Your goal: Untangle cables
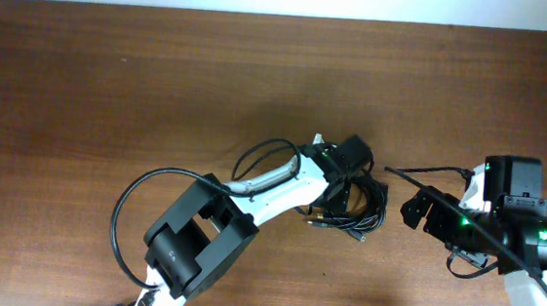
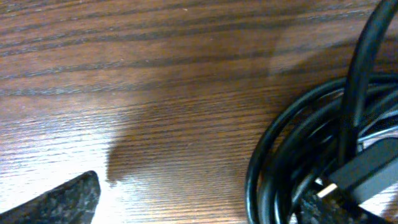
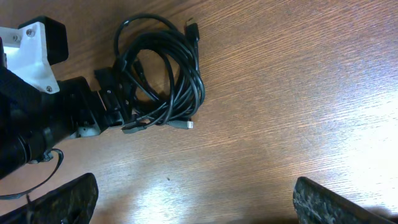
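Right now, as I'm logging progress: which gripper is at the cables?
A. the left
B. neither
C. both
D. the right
A: the left gripper is in against the cables, while the right gripper hangs apart from them over bare table, its jaws open and empty.

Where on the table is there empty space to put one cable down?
The wide bare wood of the table left of the left arm, and the strip along the far edge, are free. It is crowded in the middle: the left gripper sits at the cables, and only a narrow gap separates them from the right gripper.
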